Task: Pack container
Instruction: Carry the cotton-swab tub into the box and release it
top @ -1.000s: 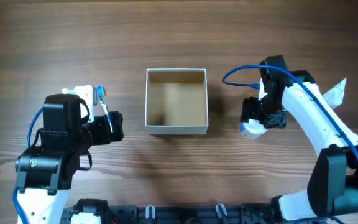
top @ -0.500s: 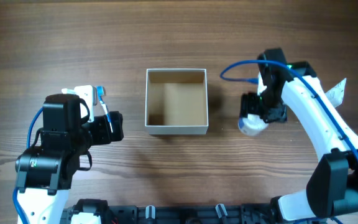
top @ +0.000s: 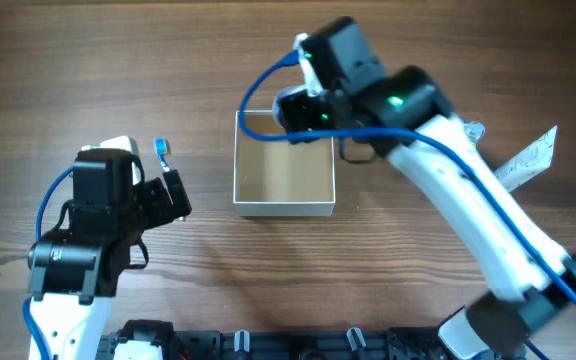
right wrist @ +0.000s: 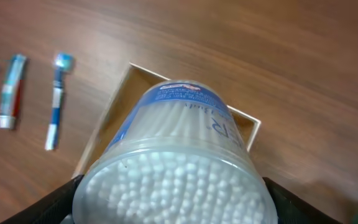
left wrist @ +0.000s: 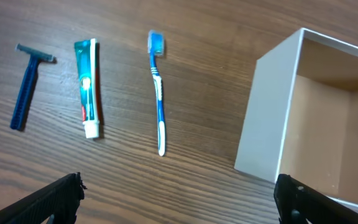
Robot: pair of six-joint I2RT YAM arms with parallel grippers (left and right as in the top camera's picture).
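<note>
The container, a square shallow box with white walls and a brown inside, stands at the table's middle; it also shows in the left wrist view and the right wrist view. My right gripper hangs over the box's far edge, shut on a clear round jar of cotton swabs with a blue label, held above the box. My left gripper is open and empty, left of the box. A blue toothbrush, a toothpaste tube and a blue razor lie on the table before it.
The toothbrush and the toothpaste tube also show in the right wrist view, left of the box. A white tube stands at the table's right side. The right arm's blue cable loops over the box's far side.
My right arm has swung up and left with the jar, from the table right of the box to above the box's far edge. The left gripper has barely shifted.
</note>
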